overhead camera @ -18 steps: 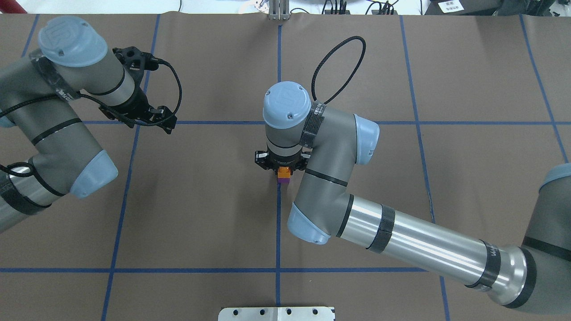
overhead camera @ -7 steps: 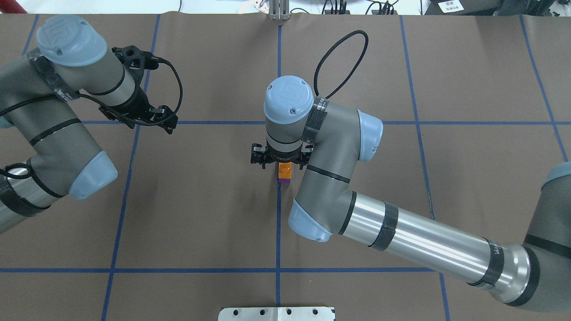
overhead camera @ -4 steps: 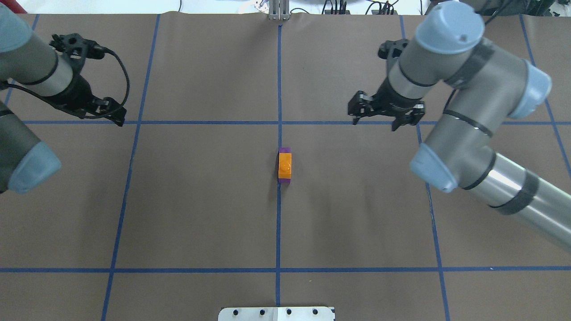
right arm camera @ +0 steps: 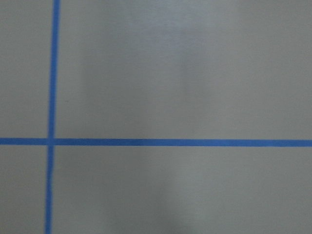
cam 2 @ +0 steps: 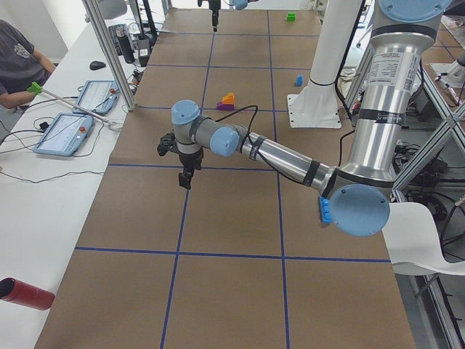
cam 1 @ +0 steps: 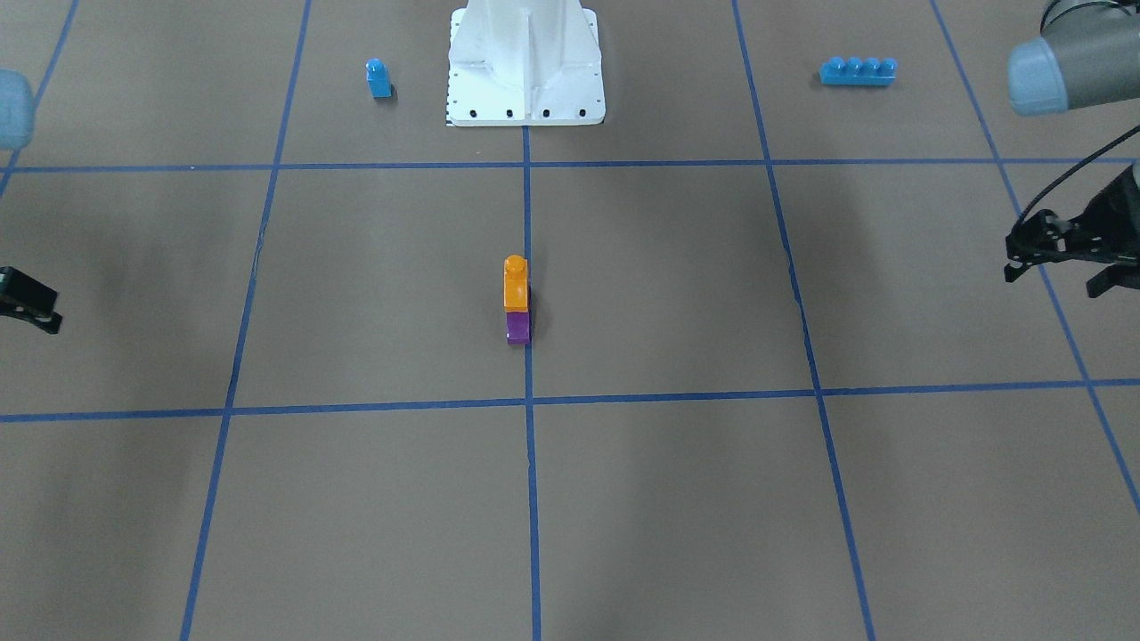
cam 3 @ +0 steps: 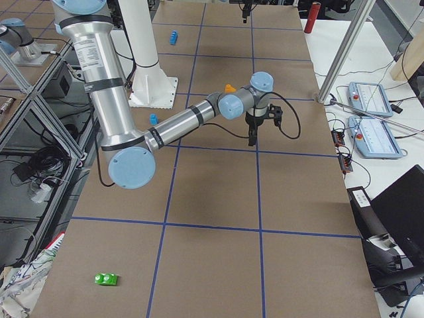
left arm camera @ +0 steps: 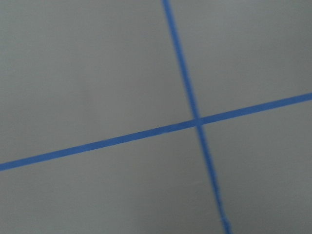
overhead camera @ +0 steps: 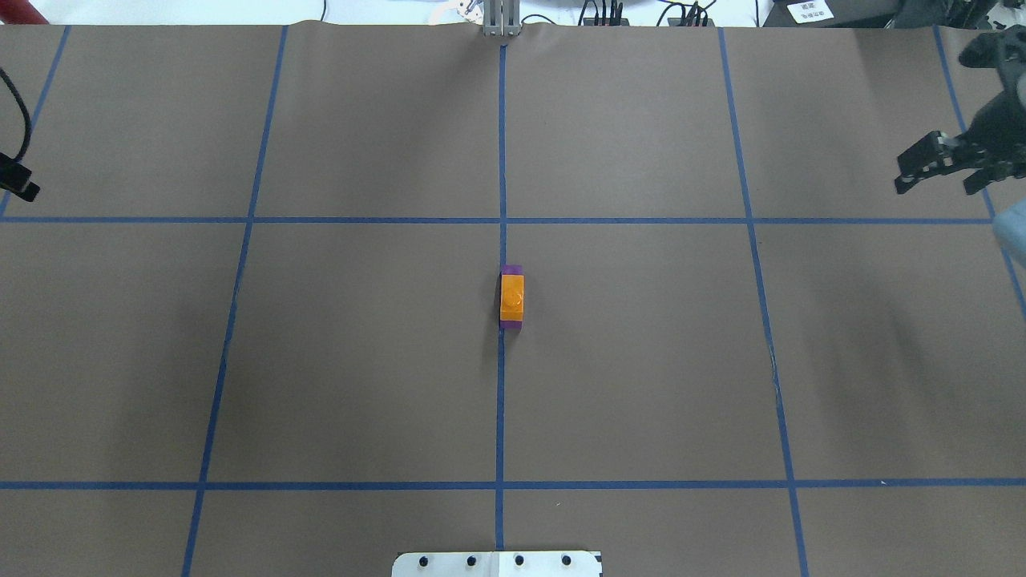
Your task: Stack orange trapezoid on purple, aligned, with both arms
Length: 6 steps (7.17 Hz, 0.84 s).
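The orange trapezoid [overhead camera: 512, 297] sits on the purple block [overhead camera: 511, 269] at the table's centre, on the middle blue line. In the front-facing view the orange [cam 1: 515, 285] stands stud up on the purple [cam 1: 517, 328], their sides flush. Nothing touches the stack. My right gripper [overhead camera: 935, 186] is open and empty at the far right edge. My left gripper [cam 1: 1051, 283] is open and empty, far off to the other side; only a tip of it shows in the overhead view [overhead camera: 18, 179]. Both wrist views show only bare mat and blue tape lines.
A small blue single-stud block [cam 1: 378, 77] and a long blue four-stud brick [cam 1: 858, 70] lie near the white base pedestal [cam 1: 525, 62]. A green block [cam 3: 106, 279] lies at the table's right end. Control tablets [cam 2: 64, 134] lie on the operators' side table.
My right gripper let go of the orange trapezoid and withdrew to the far right. My left arm drew back to the far left. The stack stayed in place.
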Tool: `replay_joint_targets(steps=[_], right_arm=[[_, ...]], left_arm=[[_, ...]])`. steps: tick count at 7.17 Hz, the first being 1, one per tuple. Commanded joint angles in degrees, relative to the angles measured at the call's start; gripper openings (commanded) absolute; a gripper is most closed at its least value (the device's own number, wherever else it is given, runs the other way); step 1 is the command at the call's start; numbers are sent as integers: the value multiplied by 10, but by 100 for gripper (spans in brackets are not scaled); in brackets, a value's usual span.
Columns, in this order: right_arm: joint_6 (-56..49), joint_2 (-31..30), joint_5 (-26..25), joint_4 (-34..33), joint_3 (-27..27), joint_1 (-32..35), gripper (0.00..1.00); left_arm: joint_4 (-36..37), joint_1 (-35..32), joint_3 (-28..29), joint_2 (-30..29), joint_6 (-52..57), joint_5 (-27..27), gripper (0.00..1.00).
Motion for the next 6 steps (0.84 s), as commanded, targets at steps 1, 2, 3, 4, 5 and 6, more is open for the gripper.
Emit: replay_joint_targets(steps=[1, 2, 3, 4, 5, 6], right_arm=[[-133, -18, 21, 0, -69, 83, 100], [-183, -21, 22, -1, -96, 107, 100], [-202, -34, 22, 0, -96, 113, 100], [-204, -36, 22, 0, -97, 120, 100], [-204, -34, 22, 0, -96, 123, 100], [-204, -33, 22, 1, -91, 127, 100]], left_arm=[[-1, -92, 85, 6, 142, -42, 100], [-1, -109, 100, 5, 173, -41, 100], [1, -111, 100, 8, 174, -41, 100], [3, -111, 102, 8, 169, -41, 100], [6, -109, 105, 8, 167, -39, 100], [6, -109, 98, 10, 160, -39, 100]])
